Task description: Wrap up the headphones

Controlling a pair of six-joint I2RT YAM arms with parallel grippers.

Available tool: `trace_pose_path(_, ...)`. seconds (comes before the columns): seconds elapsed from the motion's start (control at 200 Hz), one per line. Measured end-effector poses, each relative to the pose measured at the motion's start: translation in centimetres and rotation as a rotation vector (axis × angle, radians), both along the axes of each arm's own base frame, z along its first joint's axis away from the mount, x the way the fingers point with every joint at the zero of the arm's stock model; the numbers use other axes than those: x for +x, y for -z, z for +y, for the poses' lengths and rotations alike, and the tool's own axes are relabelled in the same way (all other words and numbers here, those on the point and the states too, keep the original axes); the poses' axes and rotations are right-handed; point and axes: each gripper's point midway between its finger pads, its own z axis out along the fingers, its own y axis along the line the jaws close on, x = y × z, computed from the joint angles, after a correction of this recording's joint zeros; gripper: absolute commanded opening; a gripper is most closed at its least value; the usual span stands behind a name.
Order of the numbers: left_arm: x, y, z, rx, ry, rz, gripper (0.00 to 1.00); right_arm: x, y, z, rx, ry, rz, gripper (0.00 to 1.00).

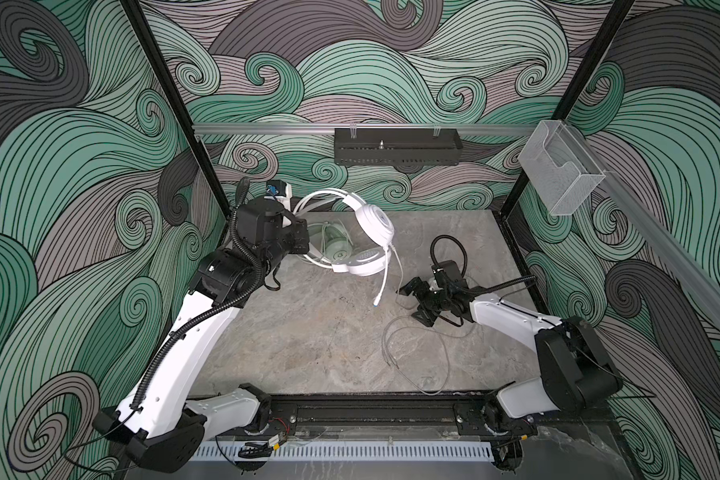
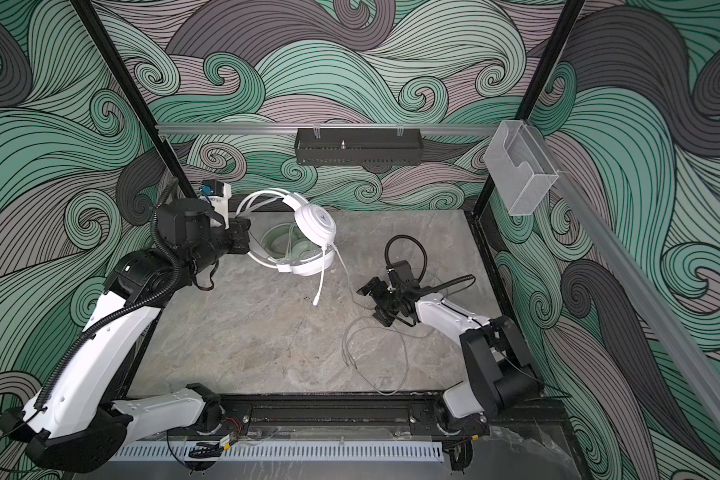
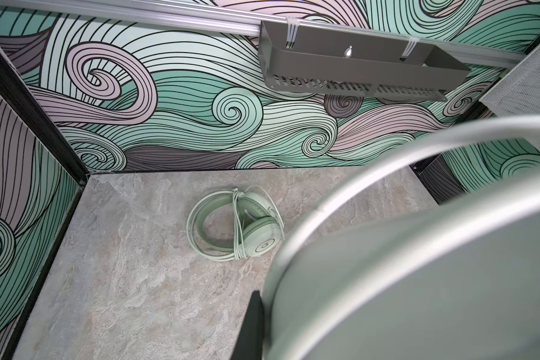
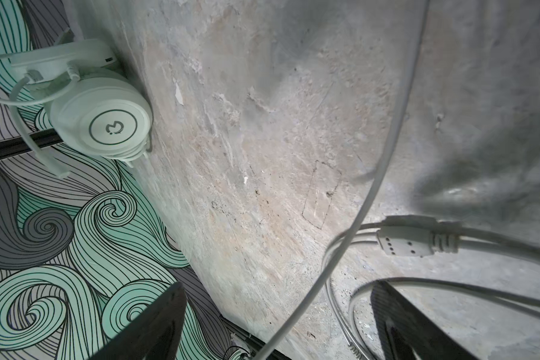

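My left gripper (image 1: pixel 304 235) is shut on the headband of the white headphones (image 1: pixel 373 226), holding them up over the back left of the table (image 1: pixel 308 332). Their blue arrow mark (image 2: pixel 321 216) shows in a top view, and the microphone boom (image 1: pixel 385 278) hangs down. In the left wrist view the headband (image 3: pixel 418 249) curves across the right side beside one black finger (image 3: pixel 253 327). The mint green headphones (image 3: pixel 234 224) lie flat below, cable wound round them. My right gripper (image 1: pixel 414 302) is open, low over the table. The white cable (image 4: pixel 340 243) runs between its fingers, touching neither.
Loose loops of white cable (image 1: pixel 416 353) lie on the table at front right, with an inline control (image 4: pixel 415 240) near the right gripper. A black basket (image 1: pixel 395 147) hangs on the back rail. A silver mesh holder (image 1: pixel 562 174) is on the right rail.
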Motion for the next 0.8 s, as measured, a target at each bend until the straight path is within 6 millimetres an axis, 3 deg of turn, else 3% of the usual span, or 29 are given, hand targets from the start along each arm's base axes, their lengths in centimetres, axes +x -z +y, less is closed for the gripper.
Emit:
trace_pose_path(0.14, -0.2, -0.3, 0.1, -0.002, 0.001, -0.009, 0.0, 0.2, 1.3, 0.1, -0.012, -0.005, 0.021, 0.78)
trace_pose_path(0.43, -0.2, -0.3, 0.1, 0.002, 0.003, -0.011, 0.0, 0.6, 2.1, 1.1, -0.01, -0.031, 0.02, 0.68)
trace_pose_path(0.73, -0.2, -0.3, 0.1, 0.008, 0.006, -0.013, 0.0, 1.0, 2.6, 1.5, -0.001, -0.042, 0.015, 0.01)
trace_pose_path(0.796, -0.2, -0.3, 0.1, 0.011, 0.007, -0.013, 0.0, 1.2, 2.2, 1.5, 0.009, -0.04, 0.012, 0.0)
